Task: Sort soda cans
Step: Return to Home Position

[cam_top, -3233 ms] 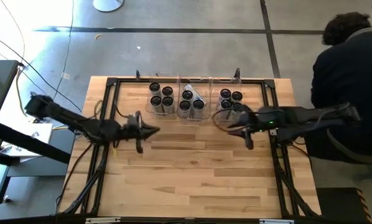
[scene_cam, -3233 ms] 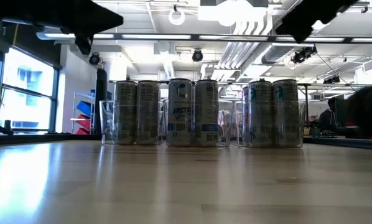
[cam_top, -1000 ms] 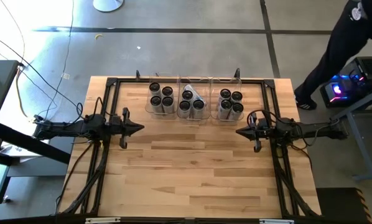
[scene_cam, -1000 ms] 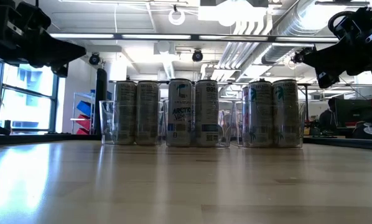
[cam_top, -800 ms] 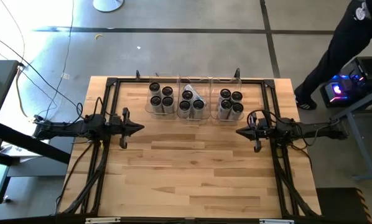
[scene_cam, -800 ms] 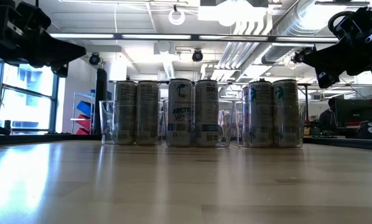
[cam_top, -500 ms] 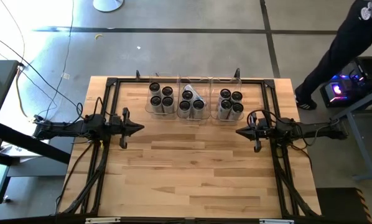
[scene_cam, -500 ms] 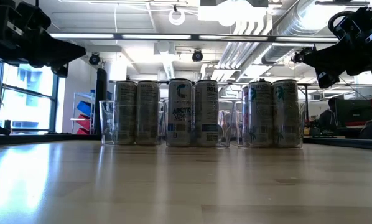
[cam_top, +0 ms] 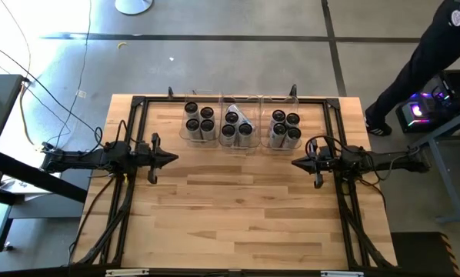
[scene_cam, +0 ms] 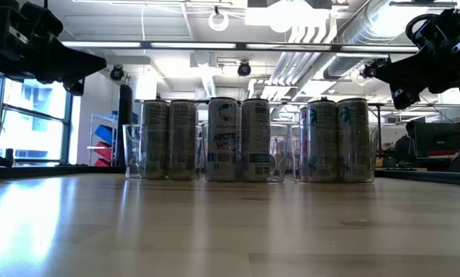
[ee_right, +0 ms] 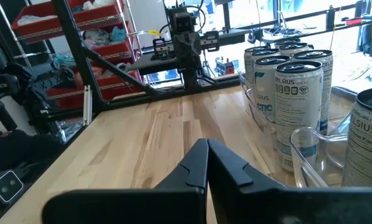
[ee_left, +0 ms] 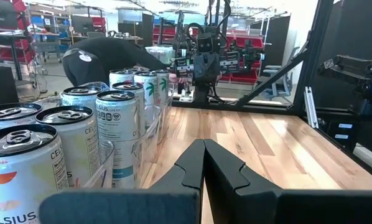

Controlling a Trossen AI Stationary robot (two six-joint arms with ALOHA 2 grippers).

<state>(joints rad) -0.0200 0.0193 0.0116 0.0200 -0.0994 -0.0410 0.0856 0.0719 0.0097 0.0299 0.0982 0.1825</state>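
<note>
Cans [cam_top: 236, 127] are seen upright in three clear bins [scene_cam: 131, 154], set side by side along the far edge of the tabletop [cam_top: 238, 215], with a cluster in each bin. Left tool [cam_top: 172, 159] is held above the tabletop's left side, near the left bin. Its fingers are pressed together and nothing is gripped. Right tool [cam_top: 295, 162] is held opposite, near the right bin, with fingers likewise together and nothing gripped. The two tips are pointed toward each other and kept well apart.
</note>
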